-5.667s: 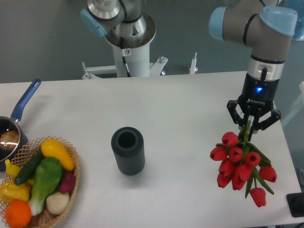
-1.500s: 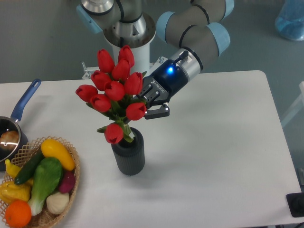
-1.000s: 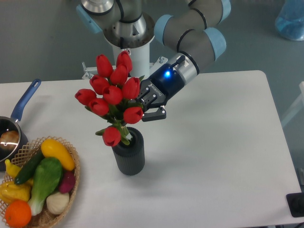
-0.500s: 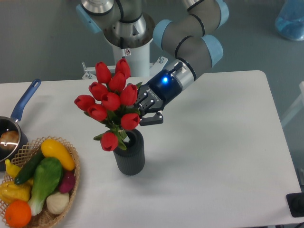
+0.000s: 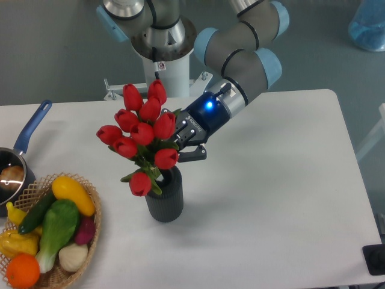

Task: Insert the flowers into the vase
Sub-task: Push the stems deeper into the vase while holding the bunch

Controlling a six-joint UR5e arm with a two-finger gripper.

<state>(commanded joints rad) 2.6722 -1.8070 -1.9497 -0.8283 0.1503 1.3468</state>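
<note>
Red tulip buds mark the flowers (image 5: 143,129), whose stems run down and right into the mouth of the vase (image 5: 164,197) on the tabletop (image 5: 271,198). The hand (image 5: 182,139), just right of the bunch, seems clenched on the flowers; the stems tilt, heads leaning left.

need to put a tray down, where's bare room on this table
Bare: the whole right half, from the vase to the table's right edge, and the back-left strip behind the saucepan. Crowded: the front-left corner, with the wicker basket, and the middle, where the tool holds the flowers.
</note>
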